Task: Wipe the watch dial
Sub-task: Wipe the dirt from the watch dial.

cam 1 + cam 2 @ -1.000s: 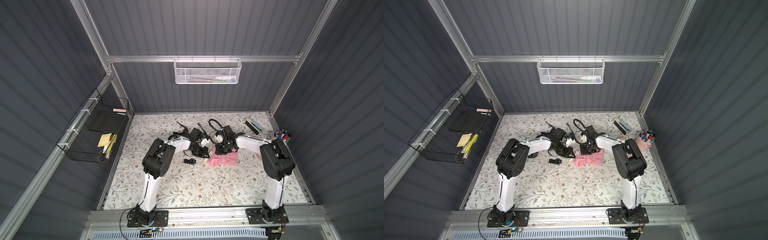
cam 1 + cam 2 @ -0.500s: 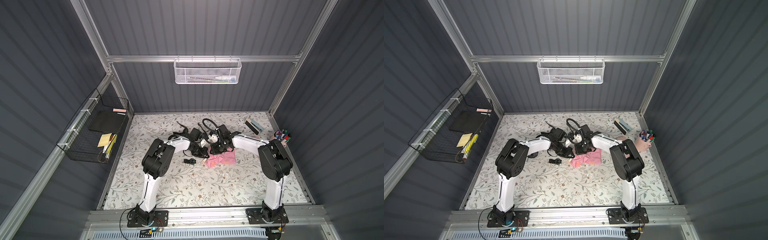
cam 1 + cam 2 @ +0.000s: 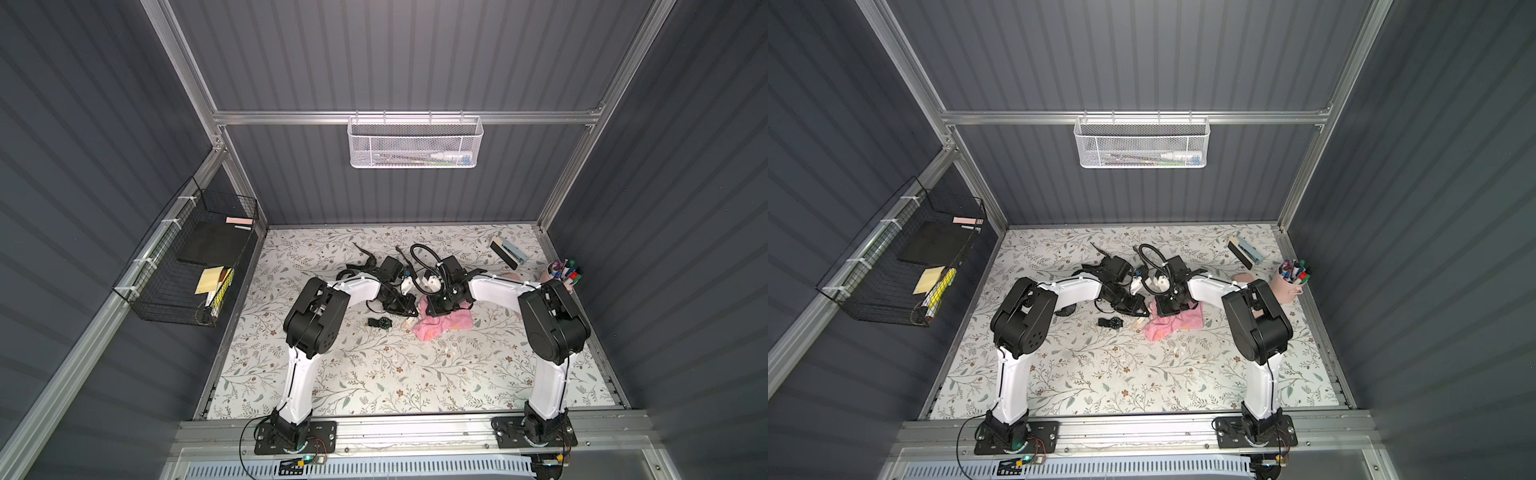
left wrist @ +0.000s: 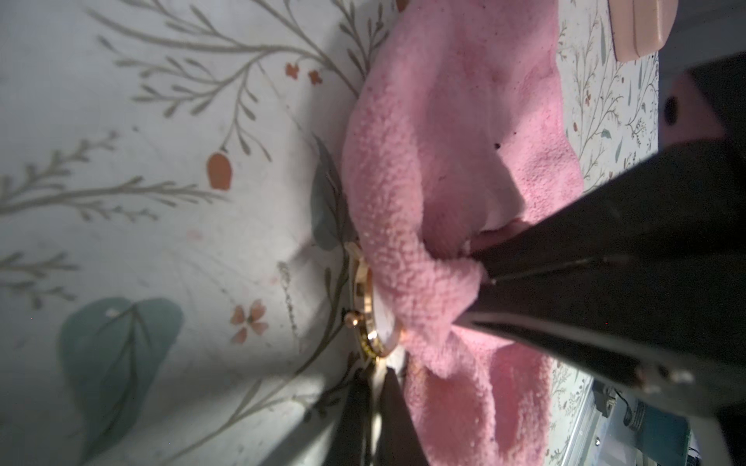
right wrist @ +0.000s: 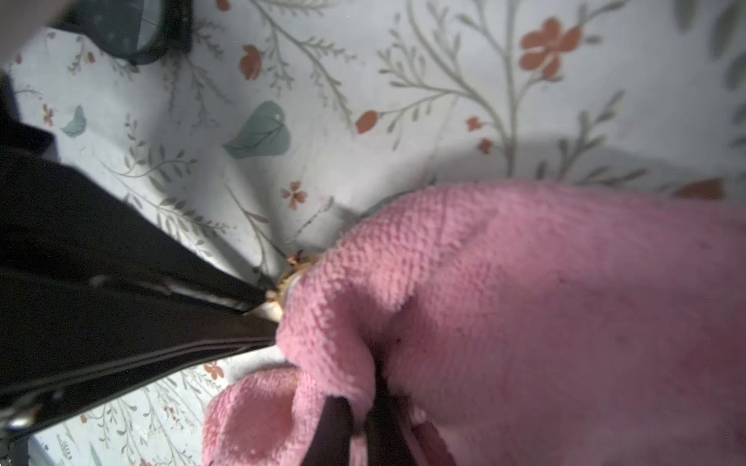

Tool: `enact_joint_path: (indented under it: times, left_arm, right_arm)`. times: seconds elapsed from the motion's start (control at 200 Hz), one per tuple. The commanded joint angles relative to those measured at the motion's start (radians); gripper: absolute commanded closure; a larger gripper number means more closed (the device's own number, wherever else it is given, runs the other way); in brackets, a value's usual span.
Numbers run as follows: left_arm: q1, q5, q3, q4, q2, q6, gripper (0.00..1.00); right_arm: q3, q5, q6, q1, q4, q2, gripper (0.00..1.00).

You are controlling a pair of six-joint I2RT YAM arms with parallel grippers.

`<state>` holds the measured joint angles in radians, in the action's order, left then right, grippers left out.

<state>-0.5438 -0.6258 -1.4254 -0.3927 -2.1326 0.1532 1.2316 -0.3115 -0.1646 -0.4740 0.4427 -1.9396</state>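
Note:
A gold-rimmed watch [image 4: 369,322] with a pale strap lies on the floral table, its dial mostly under a pink cloth [image 4: 444,141]. My left gripper [image 4: 375,399] is shut on the pale strap just beside the case. My right gripper [image 5: 359,419] is shut on a fold of the pink cloth [image 5: 524,302] and presses it onto the watch [image 5: 292,272]. In both top views the two grippers meet mid-table: left gripper [image 3: 409,311], right gripper [image 3: 433,308], cloth [image 3: 444,326] [image 3: 1175,322]. Only the watch's rim, a sliver of its dial and a bit of the strap show.
A black watch [image 3: 380,323] [image 5: 133,32] lies just left of the grippers. Black gear [image 3: 368,264] sits behind the left arm. At the back right are a stapler [image 3: 509,255] and a pink pen cup [image 3: 561,276]. A wire basket [image 3: 187,266] hangs on the left wall.
The right gripper has slid a little toward the front with the pink cloth. The left arm has stayed put.

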Motion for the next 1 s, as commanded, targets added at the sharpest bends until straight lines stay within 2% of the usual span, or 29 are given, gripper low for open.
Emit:
enact_joint_path:
  times: [0.0, 0.11, 0.425, 0.615, 0.775, 0.996]
  left_arm:
    - [-0.01, 0.065, 0.023, -0.056, 0.0, -0.025, 0.93]
    - [-0.01, 0.068, 0.026, -0.055, 0.003, -0.024, 0.93]
    - [-0.013, 0.072, 0.026, -0.045, -0.003, -0.015, 0.93]
    - [-0.015, 0.075, 0.023, -0.038, -0.006, -0.006, 0.93]
    - [-0.015, 0.075, 0.028, -0.038, -0.006, -0.004, 0.93]
    - [-0.015, 0.081, 0.028, -0.045, -0.003, -0.009, 0.93]
  right_arm:
    - [0.057, 0.129, -0.018, 0.015, 0.073, -0.031, 1.0]
    - [0.08, 0.153, -0.021, 0.015, 0.064, -0.008, 1.0]
    - [0.051, 0.005, -0.006, -0.02, -0.074, 0.04, 1.0]
    - [0.111, 0.007, -0.017, -0.025, -0.064, -0.026, 1.0]
    - [0.156, 0.057, -0.026, -0.023, -0.015, -0.086, 1.0]
    - [0.117, 0.116, -0.029, -0.018, 0.044, -0.092, 1.0]
